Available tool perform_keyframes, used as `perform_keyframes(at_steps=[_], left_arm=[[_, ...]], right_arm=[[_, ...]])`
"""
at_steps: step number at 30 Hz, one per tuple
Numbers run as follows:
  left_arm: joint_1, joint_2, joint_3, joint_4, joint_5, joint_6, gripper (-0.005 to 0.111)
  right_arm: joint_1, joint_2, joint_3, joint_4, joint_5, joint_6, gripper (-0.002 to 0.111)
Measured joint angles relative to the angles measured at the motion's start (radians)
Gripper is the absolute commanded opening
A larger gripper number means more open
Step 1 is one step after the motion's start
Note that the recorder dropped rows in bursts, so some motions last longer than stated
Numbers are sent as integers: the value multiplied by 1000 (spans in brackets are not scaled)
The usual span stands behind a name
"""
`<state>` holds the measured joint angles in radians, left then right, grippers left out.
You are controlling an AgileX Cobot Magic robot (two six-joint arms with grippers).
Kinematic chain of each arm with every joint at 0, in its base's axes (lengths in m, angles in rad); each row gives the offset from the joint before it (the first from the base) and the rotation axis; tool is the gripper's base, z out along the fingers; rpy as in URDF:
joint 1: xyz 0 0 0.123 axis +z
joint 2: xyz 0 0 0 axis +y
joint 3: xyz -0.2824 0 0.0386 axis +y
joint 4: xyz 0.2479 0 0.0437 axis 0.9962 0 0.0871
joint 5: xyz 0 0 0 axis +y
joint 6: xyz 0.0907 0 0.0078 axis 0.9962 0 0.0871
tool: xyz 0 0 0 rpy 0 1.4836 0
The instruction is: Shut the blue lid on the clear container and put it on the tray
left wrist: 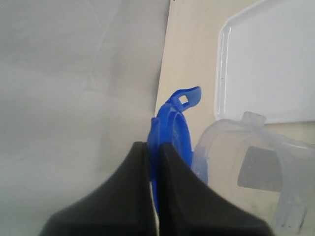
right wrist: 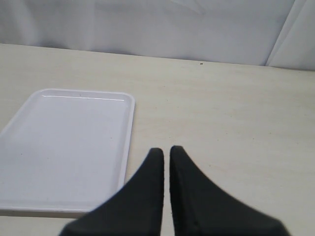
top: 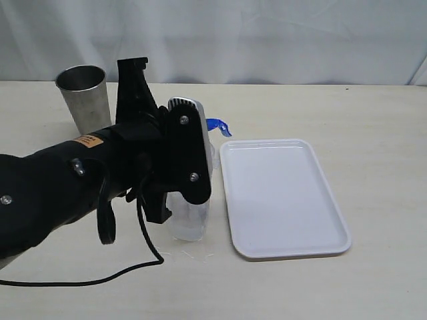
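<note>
My left gripper (left wrist: 153, 145) is shut on the blue lid (left wrist: 173, 125), pinching it edge-on, with one snap flap sticking out beyond the fingers. In the exterior view only a blue flap of the lid (top: 218, 126) shows past the left arm. The clear container (top: 189, 217) stands on the table just left of the tray (top: 283, 197), mostly hidden behind the arm; its open rim (left wrist: 246, 142) lies right beside the lid. My right gripper (right wrist: 167, 150) is shut on nothing above the table, next to the tray's (right wrist: 64, 147) edge, and it is out of the exterior view.
A steel cup (top: 84, 97) stands at the back left of the table. A black cable (top: 127, 270) from the left arm loops over the table in front. A pale backdrop closes off the far edge.
</note>
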<state>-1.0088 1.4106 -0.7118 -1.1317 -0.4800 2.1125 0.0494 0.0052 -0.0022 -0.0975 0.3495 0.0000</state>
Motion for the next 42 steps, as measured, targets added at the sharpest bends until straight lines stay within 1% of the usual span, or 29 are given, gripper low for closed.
perform_keyframes(at_steps=[2,9,17,24,30,37,42], left_arm=[[-2,-4,0,0,-20,0,0],[-2,-51,0,2,-20,0,0],[-2,-82,0,0,48,0,0],[-2,-82,0,-3,143,0,0],[-2,-82,0,-12,154,0,0],[-2,-83,61,-1,155,0,0],[-2,-83,67,9,163,0,0]], right_arm=[[0,0,0,0,0,0,5],[0,0,0,0,0,0,5],[0,0,0,0,0,0,5],[0,0,0,0,0,0,5],[0,0,0,0,0,0,5],[0,0,0,0,0,0,5],[0,0,0,0,0,0,5]])
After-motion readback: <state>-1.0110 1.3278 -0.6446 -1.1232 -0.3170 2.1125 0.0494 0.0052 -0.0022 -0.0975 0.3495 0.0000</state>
